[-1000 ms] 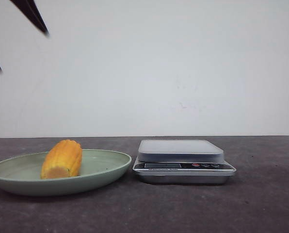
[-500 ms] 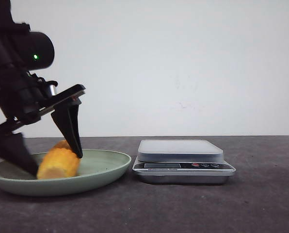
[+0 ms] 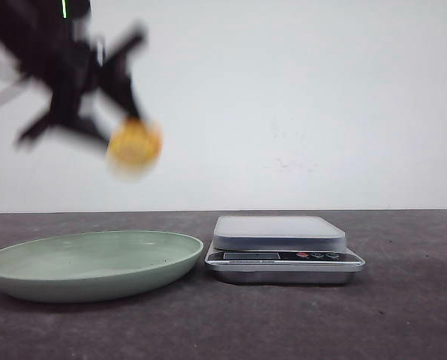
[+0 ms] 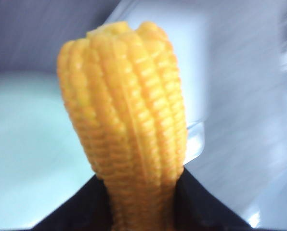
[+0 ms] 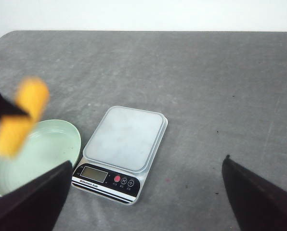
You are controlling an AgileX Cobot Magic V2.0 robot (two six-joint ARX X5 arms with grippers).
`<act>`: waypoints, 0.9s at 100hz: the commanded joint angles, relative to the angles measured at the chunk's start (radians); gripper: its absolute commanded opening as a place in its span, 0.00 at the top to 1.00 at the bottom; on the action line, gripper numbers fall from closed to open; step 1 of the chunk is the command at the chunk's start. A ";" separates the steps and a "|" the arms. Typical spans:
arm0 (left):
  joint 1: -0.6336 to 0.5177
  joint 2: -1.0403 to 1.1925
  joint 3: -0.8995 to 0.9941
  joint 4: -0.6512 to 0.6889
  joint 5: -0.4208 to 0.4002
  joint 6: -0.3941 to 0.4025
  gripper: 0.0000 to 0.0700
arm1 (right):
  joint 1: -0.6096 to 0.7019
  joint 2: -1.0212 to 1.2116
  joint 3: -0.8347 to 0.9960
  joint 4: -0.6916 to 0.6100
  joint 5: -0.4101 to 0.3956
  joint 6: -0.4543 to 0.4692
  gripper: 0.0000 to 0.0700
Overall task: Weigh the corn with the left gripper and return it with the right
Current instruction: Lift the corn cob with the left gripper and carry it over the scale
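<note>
The corn [image 3: 134, 147], a stubby yellow-orange cob, hangs blurred in the air above the right part of the green plate [image 3: 96, 256]. My left gripper [image 3: 121, 129] is shut on it. In the left wrist view the corn [image 4: 129, 120] fills the middle, and the dark fingers [image 4: 85, 209] of the left gripper [image 4: 143, 214] clamp its lower end. The silver scale [image 3: 280, 234] stands to the right of the plate with nothing on its platform. My right gripper [image 5: 146, 192] is open above the table near the scale [image 5: 124, 137], with the corn [image 5: 20, 115] at the far left of its view.
The green plate [image 5: 52, 144] holds nothing now. The scale's display and buttons [image 5: 117, 179] face the robot. Dark grey tabletop [image 5: 220, 96] stretches to the right of the scale, and a white wall stands behind.
The left gripper came down onto the corn in the plate, shut on it, and has lifted it high above the plate. It is blurred with motion now. The scale has not moved.
</note>
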 commanded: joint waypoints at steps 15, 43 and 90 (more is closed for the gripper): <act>-0.008 -0.096 0.277 0.067 0.001 0.005 0.99 | 0.004 0.003 0.011 0.030 0.002 0.000 0.10; -0.017 -0.100 0.474 0.154 -0.103 -0.027 0.99 | 0.004 0.003 0.011 0.032 0.008 0.007 0.10; -0.124 0.123 0.474 0.131 -0.113 -0.058 0.99 | 0.004 0.005 0.008 0.069 0.008 0.007 0.10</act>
